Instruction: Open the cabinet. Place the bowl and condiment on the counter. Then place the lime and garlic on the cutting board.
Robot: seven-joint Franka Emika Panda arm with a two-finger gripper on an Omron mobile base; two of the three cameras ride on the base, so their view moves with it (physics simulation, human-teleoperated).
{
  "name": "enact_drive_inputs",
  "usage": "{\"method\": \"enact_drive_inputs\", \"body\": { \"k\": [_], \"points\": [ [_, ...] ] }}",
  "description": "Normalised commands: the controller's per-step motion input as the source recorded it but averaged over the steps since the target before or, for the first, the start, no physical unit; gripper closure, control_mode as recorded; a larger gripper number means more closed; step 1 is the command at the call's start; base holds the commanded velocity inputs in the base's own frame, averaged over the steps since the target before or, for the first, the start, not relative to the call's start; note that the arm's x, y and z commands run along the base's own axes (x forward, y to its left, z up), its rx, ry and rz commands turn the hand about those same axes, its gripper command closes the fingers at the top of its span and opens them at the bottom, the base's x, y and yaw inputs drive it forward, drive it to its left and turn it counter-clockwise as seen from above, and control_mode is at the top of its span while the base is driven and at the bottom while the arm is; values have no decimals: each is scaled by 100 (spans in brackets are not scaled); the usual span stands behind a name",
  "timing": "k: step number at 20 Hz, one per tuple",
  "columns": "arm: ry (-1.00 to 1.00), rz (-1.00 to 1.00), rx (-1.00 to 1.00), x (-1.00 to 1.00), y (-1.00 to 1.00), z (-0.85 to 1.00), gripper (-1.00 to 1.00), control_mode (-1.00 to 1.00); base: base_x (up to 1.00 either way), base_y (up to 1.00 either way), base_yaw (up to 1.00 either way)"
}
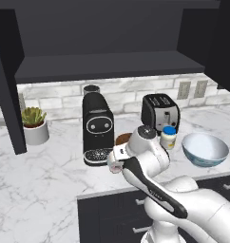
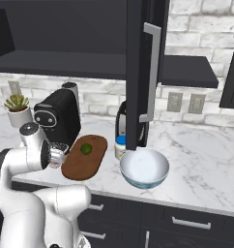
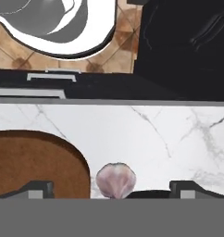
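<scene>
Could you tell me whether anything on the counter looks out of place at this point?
Yes: the garlic lies on the bare marble counter, just off the edge of the cutting board, between the open end effector's tips, while the lime already sits on the board. The bowl and condiment stand upright.

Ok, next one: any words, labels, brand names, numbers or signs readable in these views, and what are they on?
None can be read.
Coffee machine: the front bears a round face-like panel with no letters.
Toaster: the controls are too small to tell any marking.
Condiment: a plain cream jar with a blue lid and no visible label.
Bowl, cutting board and cabinet: no print.
</scene>
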Motion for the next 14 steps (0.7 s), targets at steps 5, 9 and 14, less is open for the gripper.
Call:
{"method": "enact_drive_inputs", "body": {
  "k": [5,9,14],
  "points": [
    [1,0,0,20,3,-19,-100,-100,0,0,0],
    [0,0,0,24,0,-26,-100,-100,0,0,0],
    [2,0,-2,26,7,-53,-100,-100,0,0,0]
  ]
}}
